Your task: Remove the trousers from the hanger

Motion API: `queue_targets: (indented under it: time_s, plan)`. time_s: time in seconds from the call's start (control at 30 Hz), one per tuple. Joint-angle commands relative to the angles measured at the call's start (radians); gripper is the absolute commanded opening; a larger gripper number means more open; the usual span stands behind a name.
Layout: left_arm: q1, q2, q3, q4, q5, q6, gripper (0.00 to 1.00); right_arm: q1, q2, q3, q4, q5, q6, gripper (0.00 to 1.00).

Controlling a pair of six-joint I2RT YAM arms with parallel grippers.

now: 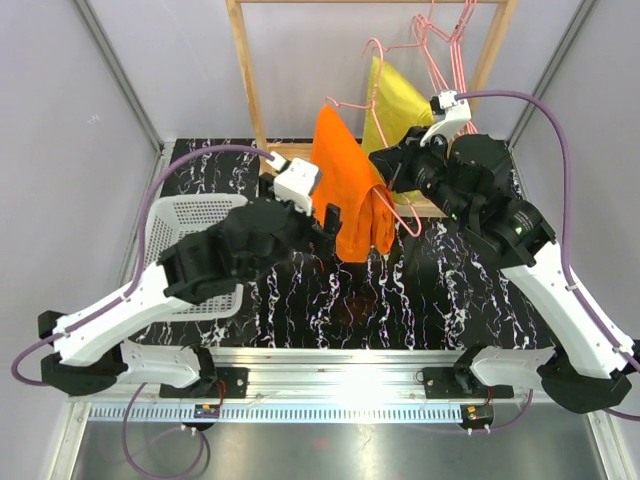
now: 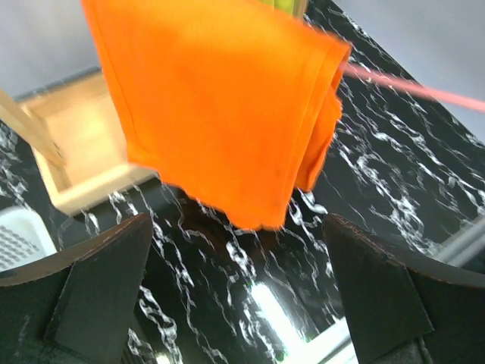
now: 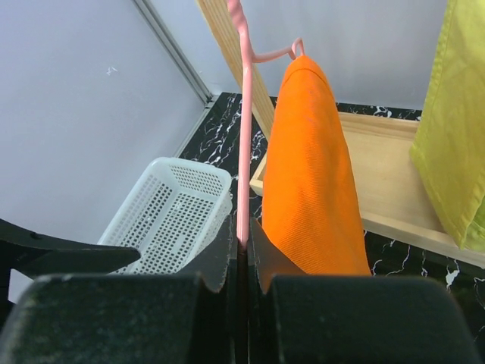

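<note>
The orange trousers hang draped over a pink wire hanger, held in the air in front of the wooden rack. My right gripper is shut on the hanger's wire, with the trousers just left of its jaws. My left gripper is open and empty at the lower left of the trousers. In the left wrist view the trousers' hem hangs just ahead of the gap between its wide-apart fingers. The pink wire sticks out to the right.
Yellow-green trousers hang on the wooden rack, with more pink hangers on its top bar. The rack's wooden base lies behind. A white perforated basket sits at left on the black marbled table.
</note>
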State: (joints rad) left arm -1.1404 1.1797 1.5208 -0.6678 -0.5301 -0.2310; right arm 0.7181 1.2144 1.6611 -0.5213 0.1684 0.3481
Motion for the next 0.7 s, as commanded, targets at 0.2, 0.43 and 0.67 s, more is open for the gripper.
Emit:
queue_targets:
  time_s: [0.2,0.43,0.67]
  plan:
    - [-0.073,0.119,0.059,0.283,-0.318,0.223,0.99,0.081,-0.050,0.098,0.191,0.114,0.009,0.00]
    - [-0.073,0.150,0.033,0.326,-0.271,0.196,0.99,0.144,-0.038,0.123,0.198,0.180,0.011,0.00]
    - [-0.071,0.104,-0.040,0.390,-0.173,0.125,0.99,0.178,-0.035,0.118,0.222,0.233,0.005,0.00]
